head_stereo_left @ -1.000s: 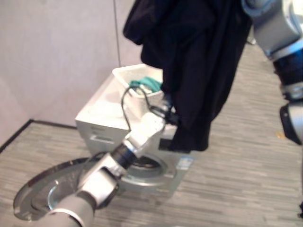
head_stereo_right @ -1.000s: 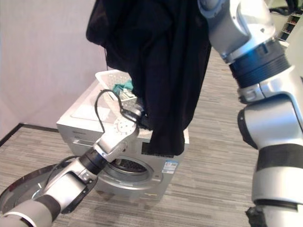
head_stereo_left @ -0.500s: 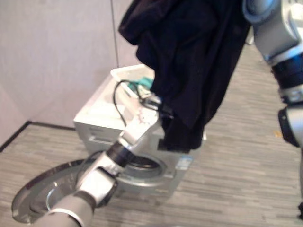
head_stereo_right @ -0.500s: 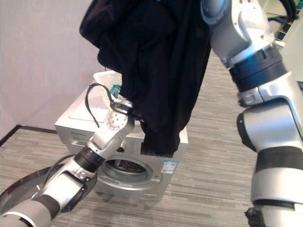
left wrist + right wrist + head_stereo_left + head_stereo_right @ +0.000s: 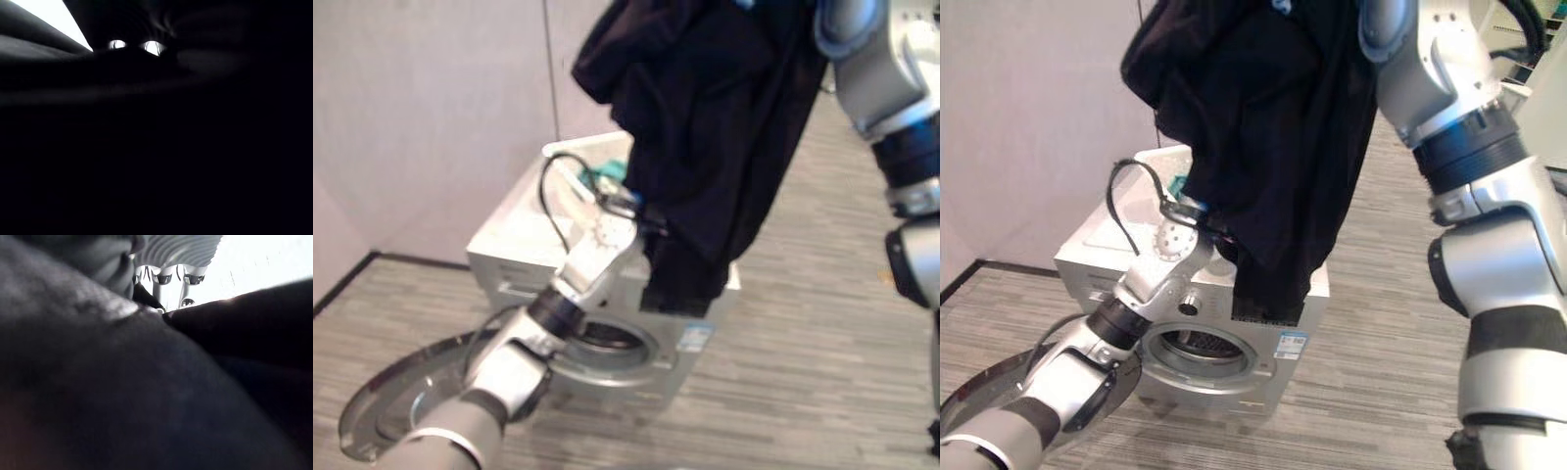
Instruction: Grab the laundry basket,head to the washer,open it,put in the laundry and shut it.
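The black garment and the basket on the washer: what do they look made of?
The black garment looks like soft matte cloth: it hangs in loose folds and drapes over the left hand. The basket on the washer looks like white rigid plastic, judging by its thin smooth rim; I cannot be sure.

You're looking at silver-grey shells on both arms. The left arm (image 5: 1072, 367) has a dark collar mid-forearm and a pale round wrist plate (image 5: 1173, 238) dotted with small holes, with a thin black cable (image 5: 1119, 196) looping off it. The right arm (image 5: 1494, 250) is bulkier, with rounded segments split by a black ribbed ring (image 5: 1469, 147) and a black band lower down. The right hand (image 5: 176, 249) has a grey ribbed cover.
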`<state>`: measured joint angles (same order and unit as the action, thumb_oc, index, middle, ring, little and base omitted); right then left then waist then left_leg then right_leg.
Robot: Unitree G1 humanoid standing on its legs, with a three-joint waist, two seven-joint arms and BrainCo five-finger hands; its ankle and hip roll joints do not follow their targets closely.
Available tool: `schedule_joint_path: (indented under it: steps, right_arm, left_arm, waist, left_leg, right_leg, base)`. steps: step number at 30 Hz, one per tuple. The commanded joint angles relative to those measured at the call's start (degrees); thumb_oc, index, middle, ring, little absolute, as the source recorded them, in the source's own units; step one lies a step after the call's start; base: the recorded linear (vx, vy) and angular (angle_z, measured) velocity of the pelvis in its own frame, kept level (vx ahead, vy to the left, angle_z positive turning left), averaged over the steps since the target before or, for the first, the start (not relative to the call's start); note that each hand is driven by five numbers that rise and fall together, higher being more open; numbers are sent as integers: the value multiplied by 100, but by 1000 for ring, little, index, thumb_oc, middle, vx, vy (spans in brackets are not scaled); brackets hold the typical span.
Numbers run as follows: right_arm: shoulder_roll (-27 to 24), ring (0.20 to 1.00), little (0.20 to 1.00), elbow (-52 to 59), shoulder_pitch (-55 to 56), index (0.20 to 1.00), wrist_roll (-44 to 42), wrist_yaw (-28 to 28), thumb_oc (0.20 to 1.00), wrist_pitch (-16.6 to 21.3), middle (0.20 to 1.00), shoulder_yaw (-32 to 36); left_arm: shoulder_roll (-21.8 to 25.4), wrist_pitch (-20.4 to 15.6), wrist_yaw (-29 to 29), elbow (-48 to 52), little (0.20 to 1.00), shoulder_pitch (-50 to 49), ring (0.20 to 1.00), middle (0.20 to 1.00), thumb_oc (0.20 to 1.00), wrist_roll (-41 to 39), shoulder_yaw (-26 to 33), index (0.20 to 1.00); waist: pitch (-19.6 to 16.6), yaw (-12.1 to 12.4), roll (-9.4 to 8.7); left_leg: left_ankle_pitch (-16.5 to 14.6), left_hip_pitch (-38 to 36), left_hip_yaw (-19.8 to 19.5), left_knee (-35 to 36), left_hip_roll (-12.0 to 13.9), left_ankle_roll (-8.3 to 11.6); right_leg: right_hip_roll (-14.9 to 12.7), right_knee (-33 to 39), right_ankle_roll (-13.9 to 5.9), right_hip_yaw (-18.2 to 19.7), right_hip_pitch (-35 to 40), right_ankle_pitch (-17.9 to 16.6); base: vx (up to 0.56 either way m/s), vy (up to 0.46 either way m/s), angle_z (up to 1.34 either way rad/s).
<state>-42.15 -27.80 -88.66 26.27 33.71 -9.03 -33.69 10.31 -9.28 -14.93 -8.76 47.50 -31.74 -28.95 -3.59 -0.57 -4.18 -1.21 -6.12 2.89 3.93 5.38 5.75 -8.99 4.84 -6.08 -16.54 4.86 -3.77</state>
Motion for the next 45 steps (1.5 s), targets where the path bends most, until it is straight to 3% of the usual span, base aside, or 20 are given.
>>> schedule_joint_path:
  steps: [1, 24, 45]
  right_arm:
    - [-251, 200, 200, -160, -428, 200, -70, 17, 200, -97, 200, 159]
    - [-284, 200, 200, 42, -177, 200, -36, -31, 200, -80, 200, 351]
    - [-199, 200, 200, -35, -295, 200, 77, -175, 200, -39, 200, 131]
  left_arm:
    - [-70, -377, -82, -75, 200, 952, 200, 200, 200, 3, 133, 200]
    - [33, -418, -308, -28, 200, 1144, 200, 200, 200, 342, 346, 200]
    - [57, -299, 142, 236, 200, 858, 200, 200, 200, 181, 77, 200]
  waist:
    - [-39, 102, -20]
    - [-58, 111, -24]
    - [-36, 160, -43]
  left_leg:
    - [-42, 325, 72, 65, -6, -162]
    - [-47, 304, 78, 76, 14, -153]
    - [-43, 324, 60, 72, 1, -173]
  right_leg:
    - [-206, -368, -315, -113, 475, 743]
    - [-180, -372, -305, -111, 471, 732]
    - [-171, -368, -294, -126, 456, 726]
  base:
    - [0, 0, 0]
    - [0, 0, 0]
    - [0, 0, 0]
